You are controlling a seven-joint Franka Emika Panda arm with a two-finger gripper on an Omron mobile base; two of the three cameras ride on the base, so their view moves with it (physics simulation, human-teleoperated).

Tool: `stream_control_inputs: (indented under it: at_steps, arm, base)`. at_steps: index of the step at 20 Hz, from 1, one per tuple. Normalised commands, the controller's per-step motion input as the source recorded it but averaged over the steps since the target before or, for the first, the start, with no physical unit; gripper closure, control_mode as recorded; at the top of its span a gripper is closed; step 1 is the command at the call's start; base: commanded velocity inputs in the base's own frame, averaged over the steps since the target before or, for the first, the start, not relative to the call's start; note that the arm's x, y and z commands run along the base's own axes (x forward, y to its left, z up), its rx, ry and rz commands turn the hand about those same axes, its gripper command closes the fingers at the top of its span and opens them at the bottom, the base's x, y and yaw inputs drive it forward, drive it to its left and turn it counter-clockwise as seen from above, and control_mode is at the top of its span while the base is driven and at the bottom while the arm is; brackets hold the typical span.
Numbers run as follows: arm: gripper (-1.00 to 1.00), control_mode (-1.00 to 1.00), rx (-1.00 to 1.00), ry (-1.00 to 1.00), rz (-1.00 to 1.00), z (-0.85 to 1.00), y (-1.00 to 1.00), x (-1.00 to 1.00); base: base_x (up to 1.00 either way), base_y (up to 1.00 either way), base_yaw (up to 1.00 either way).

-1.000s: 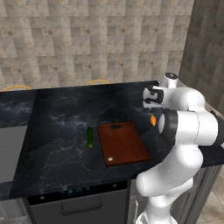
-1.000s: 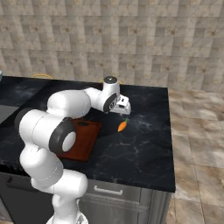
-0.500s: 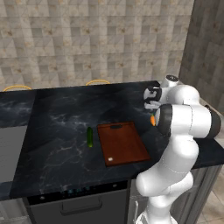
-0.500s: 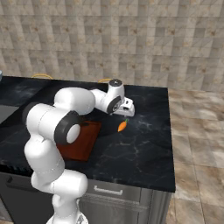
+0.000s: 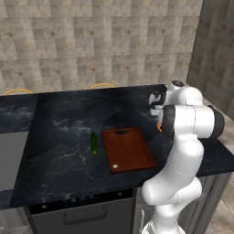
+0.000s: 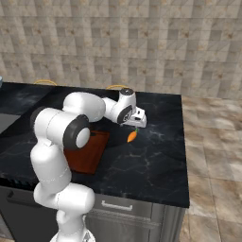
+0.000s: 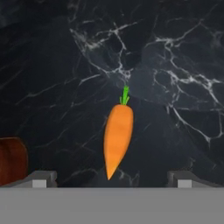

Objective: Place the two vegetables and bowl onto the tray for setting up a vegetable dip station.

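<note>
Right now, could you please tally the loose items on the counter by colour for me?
Orange: 1, the carrot
Dark green: 1, the cucumber
Reddish-brown: 1, the wooden tray
Light blue: 1, the bowl
Total: 4

Even, dim render light — slightly soft

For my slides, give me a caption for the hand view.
Open gripper hovers above the carrot lying on the dark marble counter, tray corner at the edge.
</note>
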Motion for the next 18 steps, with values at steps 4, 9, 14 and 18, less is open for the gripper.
stream_control_inputs:
  at_steps: [4,9,14,18]
  arm:
    - [-1.0,-1.0,0.0,0.04,0.0,-0.19,0.0,0.1]
    - [-1.0,-1.0,0.0,0.04,0.0,-0.2,0.0,0.09]
    - [-1.0,-1.0,0.0,0.03,0.0,-0.2,-0.03,0.05]
    - [-1.0,-1.0,0.0,0.04,0.0,-0.22,-0.02,0.06]
  base:
    - [0.0,0.0,0.0]
    - [0.0,0.0,0.0]
    - [0.0,0.0,0.0]
    - [0.0,0.0,0.0]
